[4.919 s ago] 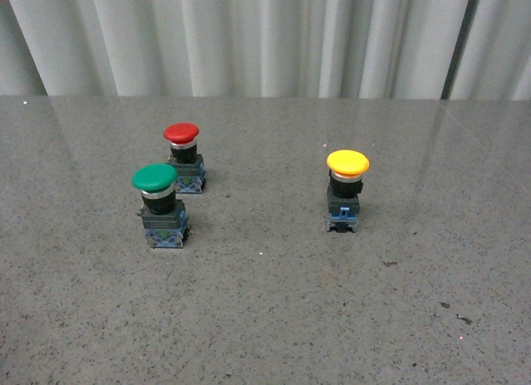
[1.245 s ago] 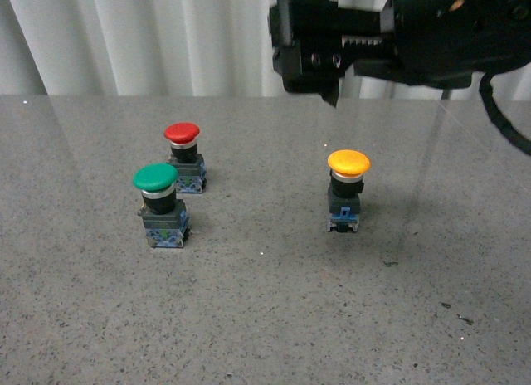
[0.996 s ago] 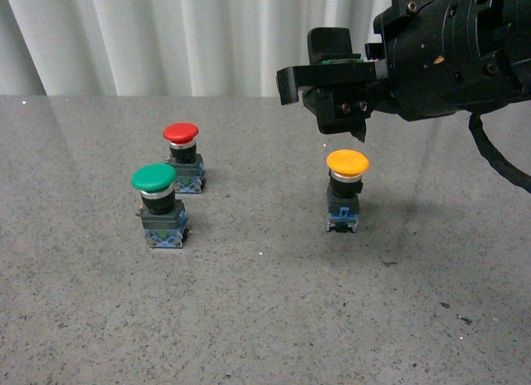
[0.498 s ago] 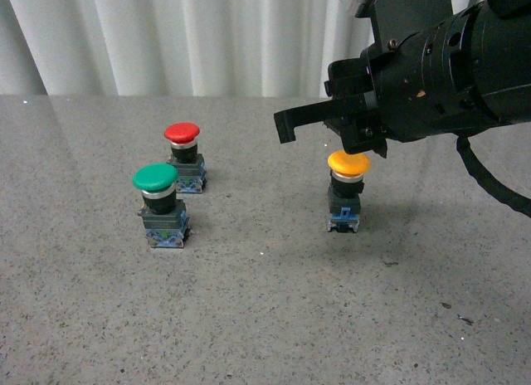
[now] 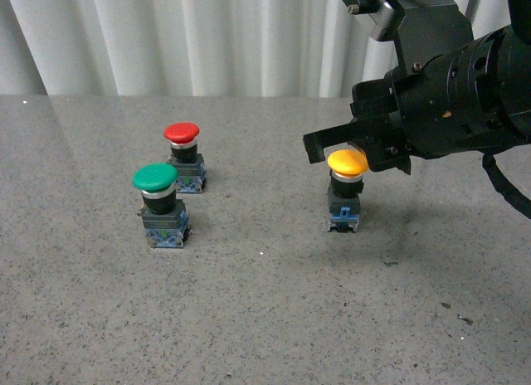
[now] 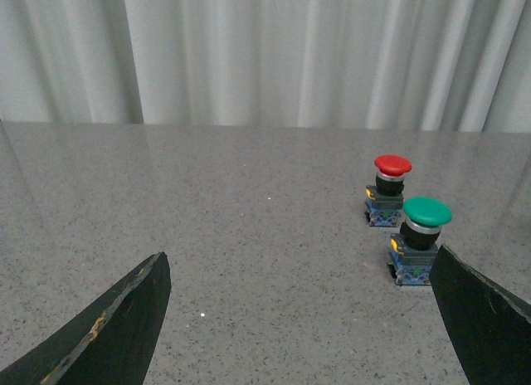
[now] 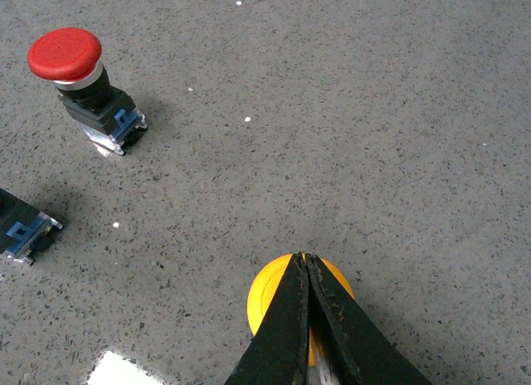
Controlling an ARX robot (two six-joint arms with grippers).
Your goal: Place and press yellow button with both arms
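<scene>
The yellow button (image 5: 345,163) stands upright on the grey table (image 5: 265,319), right of centre, with a black body and a blue base. My right gripper (image 5: 366,156) is shut, and its tip sits at the cap's top right edge. In the right wrist view the shut right gripper (image 7: 304,257) points down over the yellow button (image 7: 267,300) and covers the cap's middle. I cannot tell whether it touches the cap. My left gripper (image 6: 299,259) is open with only bare table between its fingers (image 6: 116,327). The left arm is out of the front view.
A green-capped switch (image 5: 155,178) and a red-capped switch (image 5: 181,133) stand to the left, close together. From the left wrist the green-capped switch (image 6: 426,211) is near one finger, the red-capped switch (image 6: 392,164) behind it. White curtains (image 5: 207,36) hang behind the table.
The right arm has come down and to the right, from above and behind the yellow button to its cap. The three switches have not moved.
</scene>
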